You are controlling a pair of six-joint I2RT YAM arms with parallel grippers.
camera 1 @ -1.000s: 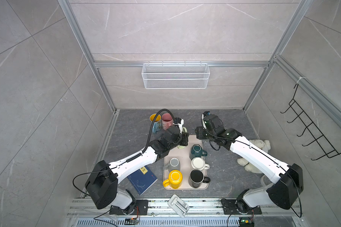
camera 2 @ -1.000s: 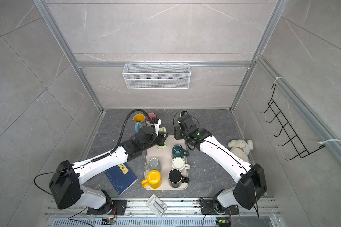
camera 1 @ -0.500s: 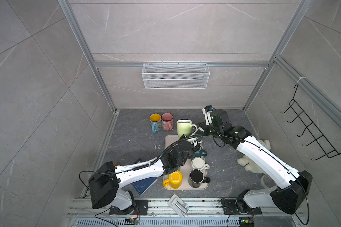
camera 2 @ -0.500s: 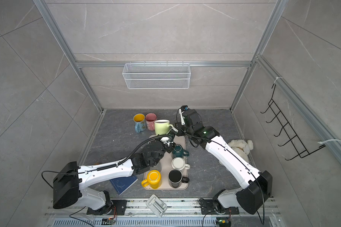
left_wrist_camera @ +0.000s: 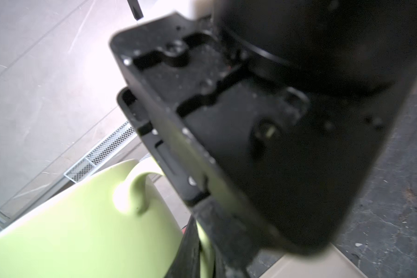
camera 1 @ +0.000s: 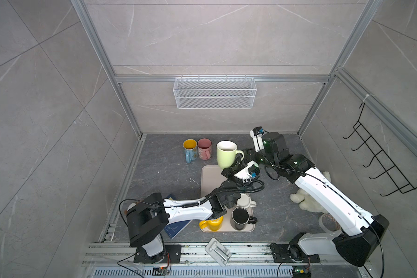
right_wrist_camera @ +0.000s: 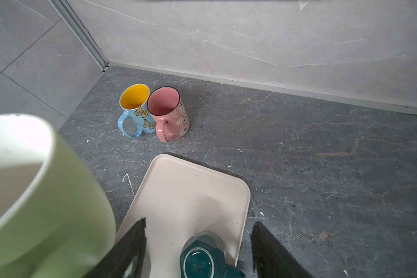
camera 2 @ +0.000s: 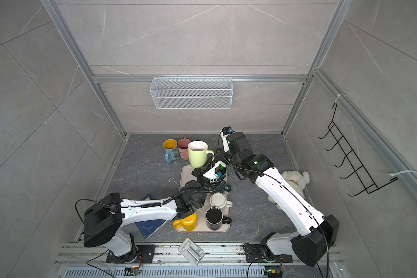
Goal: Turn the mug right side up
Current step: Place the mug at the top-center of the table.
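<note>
The green mug (camera 1: 225, 154) hung mouth-up in the air over the far edge of the tray (camera 1: 208, 175), so the turning itself looked done and only the setting down was left. The left gripper (camera 1: 236, 160) was closed on it from below on the handle side, though it could not be told whether it pinched the handle or the low wall. The right gripper (right_wrist_camera: 199, 222) stood just beside, its jaws spread with nothing between them. The mug looked like glazed ceramic: stiff, fairly heavy, smooth enough to slip in a narrow pinch, and likely to chip if dropped. A hold across the wall at the rim, or on the handle, would probably serve best. Seven mugs were in sight. Besides the green one, a blue mug (camera 1: 189, 149) and a pink mug (camera 1: 204, 149) touched each other near the surface's far edge. On the tray were a teal mug (right_wrist_camera: 200, 260), a cream mug (camera 1: 245, 201), a black mug (camera 1: 241, 216) and a yellow mug (camera 1: 212, 224). The left arm covered part of the tray. There was one tray, one book (camera 1: 176, 228) and one plush toy (camera 1: 308, 202).
</note>
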